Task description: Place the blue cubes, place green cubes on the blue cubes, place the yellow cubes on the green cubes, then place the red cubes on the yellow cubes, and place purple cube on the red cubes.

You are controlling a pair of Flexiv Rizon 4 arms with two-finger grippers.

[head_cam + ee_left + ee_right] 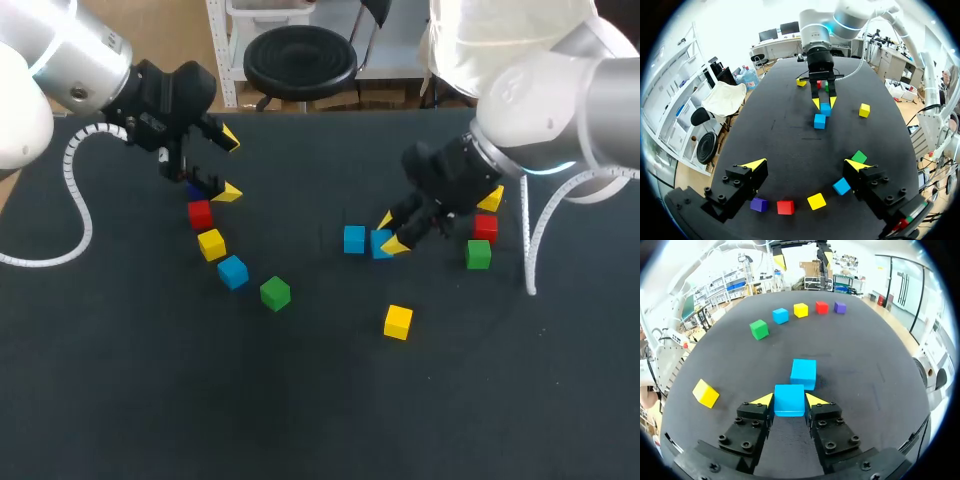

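Right gripper (789, 401) was clamped on a blue cube (789, 396), low and just beside the second blue cube (803, 373); setting it flush, faces aligned, before opening would steady later layers

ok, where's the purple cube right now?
The purple cube sits on the left side of the table, under the open left tool, at the end of the diagonal cube row, beside a red cube.

Left claw (805, 165) spread wide, right claw (789, 401) lowered near centre, clamped on blue cube (789, 392)
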